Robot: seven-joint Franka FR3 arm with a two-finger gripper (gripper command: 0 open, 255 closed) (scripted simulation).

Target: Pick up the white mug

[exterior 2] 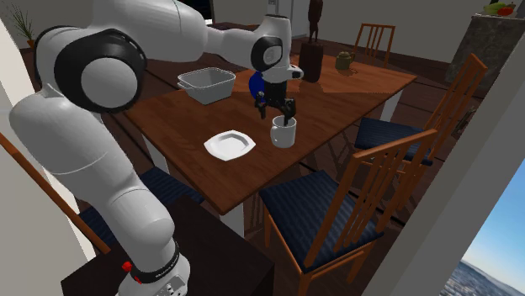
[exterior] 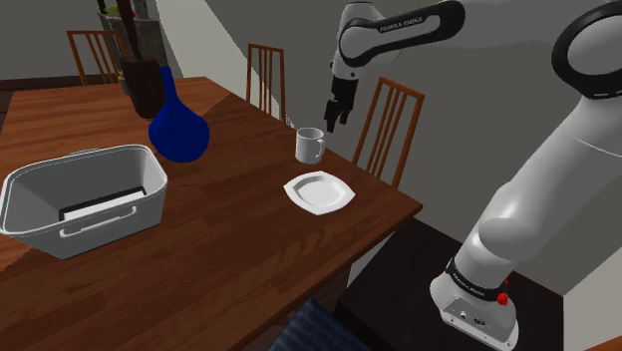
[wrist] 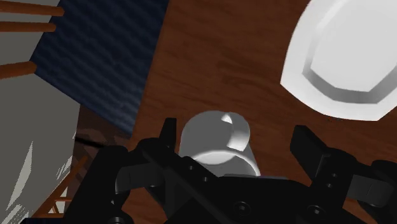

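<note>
Gripper: spread wide, poised just above white mug beside plate near table edge; fingers flanking rim, seemingly aligned to descend and clasp.

In the wrist view the black body behind the jaws covered part of the white mug's rim, so its opening could not be seen whole; the white plate and the blue chair seat ran off the picture's edges; in the second exterior view the blue vase was mostly hidden behind the wrist; a small greenish thing on the far desk was too small to name; in the shoulder view the desk ran off the left and bottom edges; the tub's near wall hid part of a dark thing inside; the arm was cropped at the right.
</note>
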